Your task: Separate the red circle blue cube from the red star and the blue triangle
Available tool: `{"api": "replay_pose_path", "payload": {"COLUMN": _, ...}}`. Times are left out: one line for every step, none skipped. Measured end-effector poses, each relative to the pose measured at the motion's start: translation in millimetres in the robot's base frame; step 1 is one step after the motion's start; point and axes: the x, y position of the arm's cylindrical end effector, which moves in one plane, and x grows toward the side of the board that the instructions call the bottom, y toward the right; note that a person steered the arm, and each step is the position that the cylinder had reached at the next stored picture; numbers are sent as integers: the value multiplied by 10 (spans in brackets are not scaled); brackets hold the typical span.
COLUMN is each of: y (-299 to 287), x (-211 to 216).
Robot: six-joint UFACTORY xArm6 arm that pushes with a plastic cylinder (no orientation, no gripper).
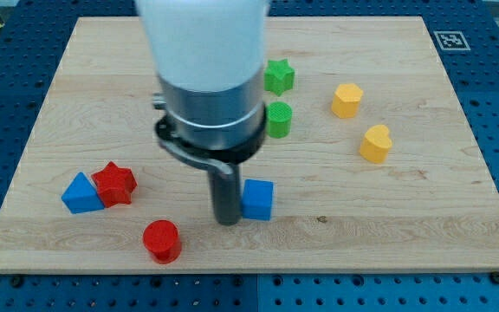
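Observation:
The red circle [161,240] lies near the view's bottom edge of the wooden board [405,225]. The blue cube [258,199] sits to its right, a little higher. The red star [114,183] and the blue triangle [81,193] touch each other at the view's left. My tip [226,218] rests on the board right against the blue cube's left side, between the cube and the red circle. The arm's white and grey body hides the board's upper middle.
A green star [279,76] and a green cylinder [278,119] stand just right of the arm's body. A yellow hexagon block [346,100] and a yellow heart-shaped block [375,143] lie at the view's right. The board's edges border a blue perforated table.

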Motion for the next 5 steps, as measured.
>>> {"api": "replay_pose_path", "payload": {"y": 180, "x": -89}}
{"api": "replay_pose_path", "payload": {"y": 207, "x": -215}}
{"api": "replay_pose_path", "payload": {"y": 244, "x": -338}}
{"api": "replay_pose_path", "payload": {"y": 396, "x": -352}}
{"api": "replay_pose_path", "payload": {"y": 426, "x": -352}}
